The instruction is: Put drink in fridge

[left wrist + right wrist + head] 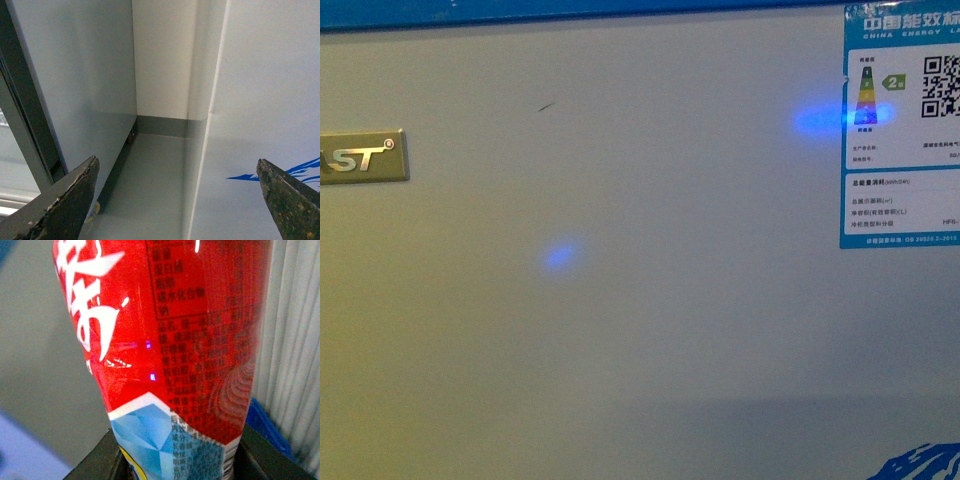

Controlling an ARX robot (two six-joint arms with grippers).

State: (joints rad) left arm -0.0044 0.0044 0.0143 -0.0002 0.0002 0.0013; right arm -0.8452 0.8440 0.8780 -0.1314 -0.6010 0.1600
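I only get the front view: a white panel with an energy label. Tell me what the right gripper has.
Observer: The right gripper is shut on the drink, a bottle with a red label and white lettering.
Operator: Now report the left gripper.
Observer: The left gripper is open and empty.
Operator: Say what it faces.
Observer: A narrow gap between the fridge, blue drawing on its panel, and a neighbouring white cabinet, grey floor between.
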